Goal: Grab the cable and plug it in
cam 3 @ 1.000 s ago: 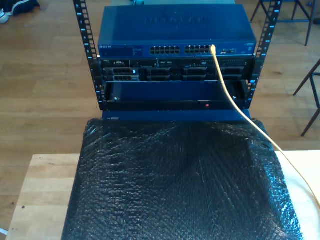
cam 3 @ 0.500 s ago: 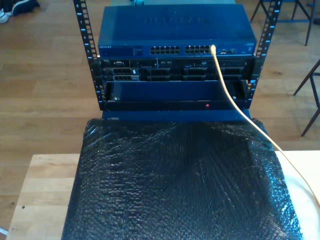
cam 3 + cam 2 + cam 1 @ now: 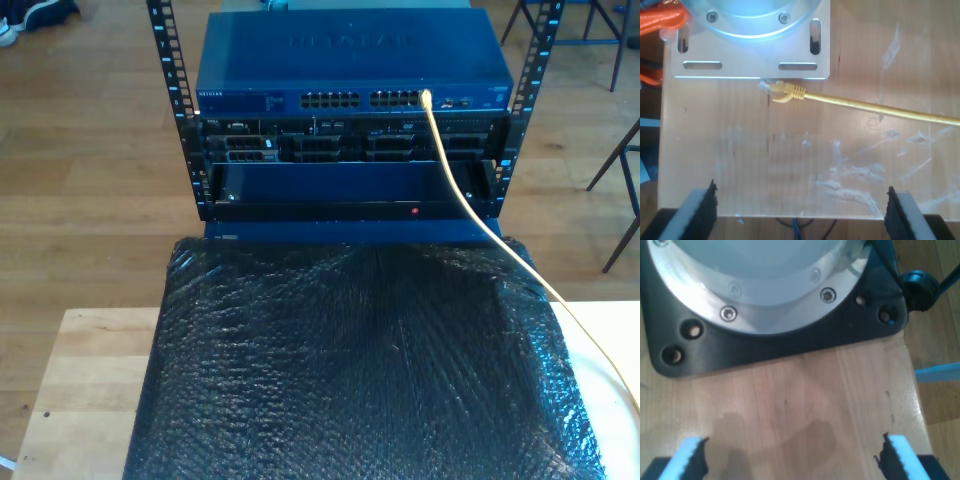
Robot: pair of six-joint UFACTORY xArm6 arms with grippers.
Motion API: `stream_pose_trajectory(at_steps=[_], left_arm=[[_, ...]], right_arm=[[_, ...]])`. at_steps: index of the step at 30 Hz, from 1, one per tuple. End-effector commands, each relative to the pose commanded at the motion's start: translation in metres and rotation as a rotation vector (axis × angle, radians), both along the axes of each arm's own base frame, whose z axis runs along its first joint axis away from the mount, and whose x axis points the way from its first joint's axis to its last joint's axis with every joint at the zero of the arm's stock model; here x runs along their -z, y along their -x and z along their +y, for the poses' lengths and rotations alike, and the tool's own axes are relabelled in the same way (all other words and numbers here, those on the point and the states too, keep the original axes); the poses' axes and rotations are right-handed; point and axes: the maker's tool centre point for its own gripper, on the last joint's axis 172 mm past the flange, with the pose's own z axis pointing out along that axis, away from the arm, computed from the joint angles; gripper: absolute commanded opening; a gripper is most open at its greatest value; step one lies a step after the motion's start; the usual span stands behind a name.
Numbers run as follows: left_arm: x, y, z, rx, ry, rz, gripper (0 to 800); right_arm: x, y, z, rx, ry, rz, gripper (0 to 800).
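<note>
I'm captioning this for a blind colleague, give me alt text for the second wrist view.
A yellow cable lies loose on a pale wooden table, its clear plug beside a metal base plate. My second gripper is open above the bare wood.

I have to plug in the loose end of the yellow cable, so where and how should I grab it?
Grip the yellow boot just behind the clear plug, coming straight down with my second gripper, jaws across the cable. It lies flat on the wooden table, with its plug near the metal plate, so from above looks likeliest.
</note>
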Motion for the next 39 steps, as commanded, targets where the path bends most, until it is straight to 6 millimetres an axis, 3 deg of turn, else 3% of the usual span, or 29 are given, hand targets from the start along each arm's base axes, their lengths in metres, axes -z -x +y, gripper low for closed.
stream_pose_trajectory(at_steps=[7, 28, 39], left_arm=[[0.000, 0.000, 0.000, 0.000, -0.002, 0.000, 800], [0.000, 0.000, 0.001, 0.000, -0.003, -0.001, 800], [0.000, 0.000, 0.000, 0.000, 0.000, 0.000, 800]], right_arm=[[0.010, 0.004, 0.014, -0.005, -0.002, 0.007, 792], [0.062, 0.015, 0.009, -0.043, 0.126, 0.027, 797], [0.065, 0.021, 0.008, -0.143, 0.133, 0.026, 797]])
